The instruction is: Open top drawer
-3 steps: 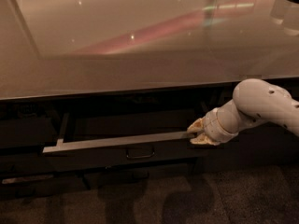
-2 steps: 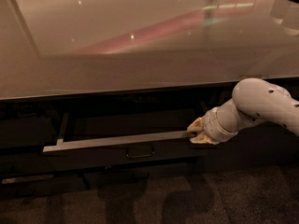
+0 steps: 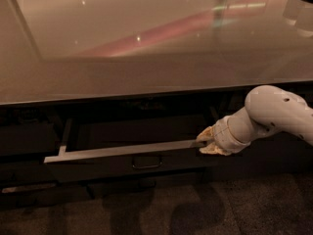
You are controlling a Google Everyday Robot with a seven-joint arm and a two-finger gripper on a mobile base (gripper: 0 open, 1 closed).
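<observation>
The top drawer [image 3: 122,153] stands pulled out from under the counter, a dark front with a pale metal rim along its top and a pale side rail [image 3: 65,136] at the left. A small dark loop handle [image 3: 146,161] sits at the centre of the front. My gripper [image 3: 204,142] comes in from the right on a white arm [image 3: 271,116] and rests at the right end of the drawer's rim, well to the right of the handle. The inside of the drawer is dark.
A glossy grey countertop [image 3: 156,48] overhangs the drawer and fills the upper half of the view. Dark cabinet panels [image 3: 24,138] flank the drawer. Dark carpet floor [image 3: 195,209] lies below. A pale strip [image 3: 29,187] shows low at the left.
</observation>
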